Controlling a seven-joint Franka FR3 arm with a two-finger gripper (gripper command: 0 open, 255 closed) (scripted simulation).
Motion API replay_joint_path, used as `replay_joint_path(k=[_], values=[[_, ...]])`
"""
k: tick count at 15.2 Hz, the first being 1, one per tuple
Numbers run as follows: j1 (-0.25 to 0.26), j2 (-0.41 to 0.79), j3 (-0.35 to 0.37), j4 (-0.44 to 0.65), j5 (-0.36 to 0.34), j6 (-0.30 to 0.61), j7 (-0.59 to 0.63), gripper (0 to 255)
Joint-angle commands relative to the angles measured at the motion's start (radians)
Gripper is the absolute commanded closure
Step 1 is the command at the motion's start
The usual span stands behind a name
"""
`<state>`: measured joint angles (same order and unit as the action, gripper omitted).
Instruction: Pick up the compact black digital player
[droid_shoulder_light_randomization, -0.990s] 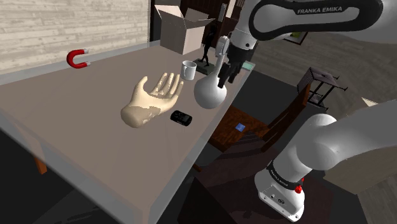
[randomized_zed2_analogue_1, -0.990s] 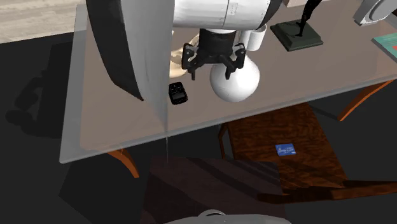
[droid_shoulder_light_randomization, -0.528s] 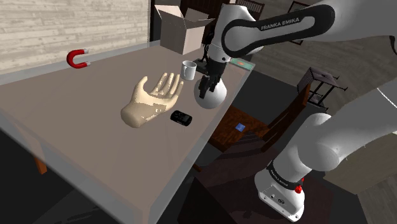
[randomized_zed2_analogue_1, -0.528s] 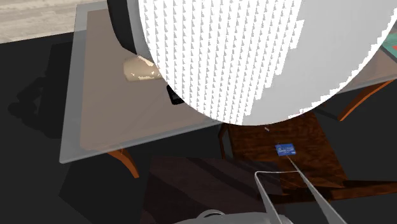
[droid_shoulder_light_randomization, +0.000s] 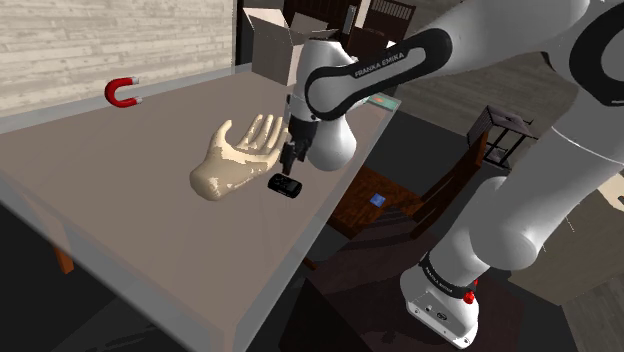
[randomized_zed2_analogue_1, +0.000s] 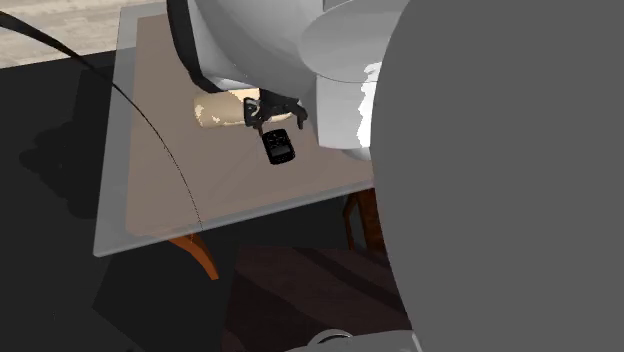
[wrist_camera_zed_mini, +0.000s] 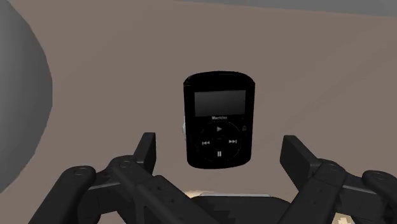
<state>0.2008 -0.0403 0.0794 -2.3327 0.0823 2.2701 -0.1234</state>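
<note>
We hold our gripper open (gripping nothing), the black player just ahead between its fingers; lowering, closing and lifting are left.

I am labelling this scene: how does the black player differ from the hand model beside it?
The player is black; the hand model is pale beige. The player is far smaller than the hand model. The player is a flat box with a screen and buttons; the hand model is rounded, with thumb and fingers. Both lie on the table.
</note>
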Motion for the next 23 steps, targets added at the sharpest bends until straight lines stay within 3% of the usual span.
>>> replay_joint_path(k=[1,12,13,23], values=[[0.008,0.077,0.008,0.043,-0.004,0.031,-0.013,0],[0.016,0.185,0.014,0.036,-0.009,0.145,-0.017,0],[0.016,0.184,0.014,0.035,-0.009,0.144,-0.017,255],[0.016,0.175,0.014,0.038,-0.009,0.132,-0.016,255]])
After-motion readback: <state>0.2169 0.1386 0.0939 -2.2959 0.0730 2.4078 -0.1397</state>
